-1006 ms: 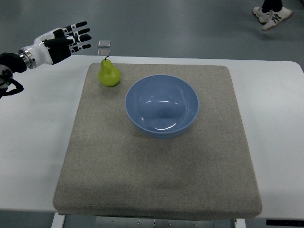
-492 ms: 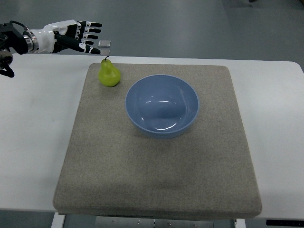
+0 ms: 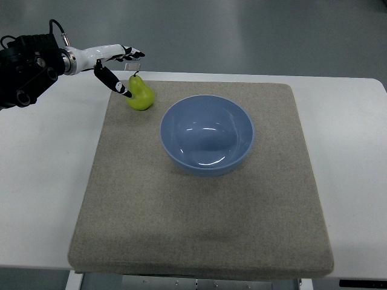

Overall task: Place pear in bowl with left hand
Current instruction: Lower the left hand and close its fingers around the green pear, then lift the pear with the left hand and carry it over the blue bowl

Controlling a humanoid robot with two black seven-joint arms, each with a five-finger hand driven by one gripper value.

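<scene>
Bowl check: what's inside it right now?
Nothing: the blue bowl holds only light reflections. The pear sits on the mat beside it, the left hand open over it.

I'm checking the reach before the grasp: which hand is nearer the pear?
Left. The left hand is at the pear, fingers spread, thumb reaching down its left side and the other fingers above its stem; contact is unclear. The right hand is out of view.
</scene>
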